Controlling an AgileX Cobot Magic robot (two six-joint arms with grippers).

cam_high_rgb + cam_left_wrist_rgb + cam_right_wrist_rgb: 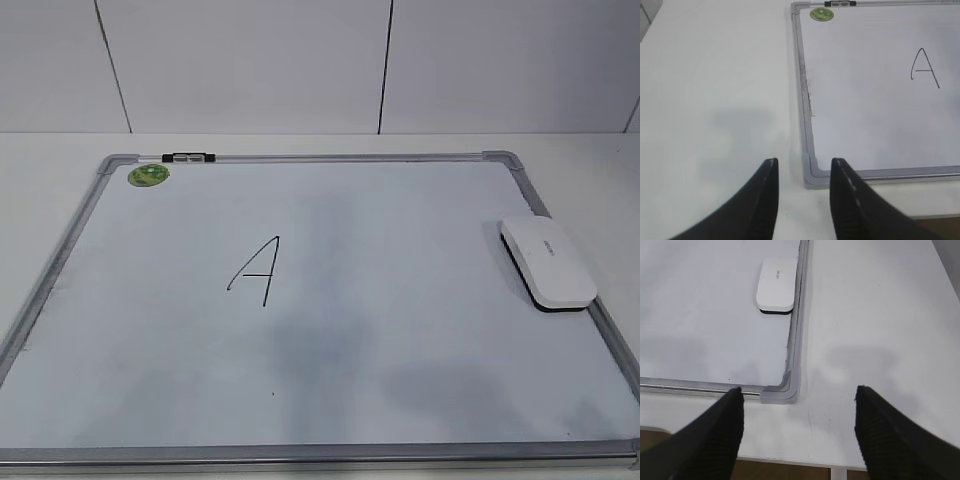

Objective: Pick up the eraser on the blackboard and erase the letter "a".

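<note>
The white eraser [548, 262] lies flat on the right side of the blackboard [300, 157], against its right frame; it also shows in the right wrist view [776, 284]. A tall capital "A" [255, 270] is written near the board's middle and also shows in the left wrist view [924, 68]. No small lowercase "a" shows in any view. My left gripper [805, 161] is open and empty above the board's near-left corner. My right gripper [799, 389] is wide open and empty above the near-right corner, well short of the eraser. Neither gripper shows in the exterior view.
The board lies flat on a white table [60, 150] with a white panelled wall behind. A round green sticker [148, 175] sits at the board's far-left corner, next to a small black-and-white clip [188, 157] on the frame. The table's near edge [790, 460] is below the right gripper.
</note>
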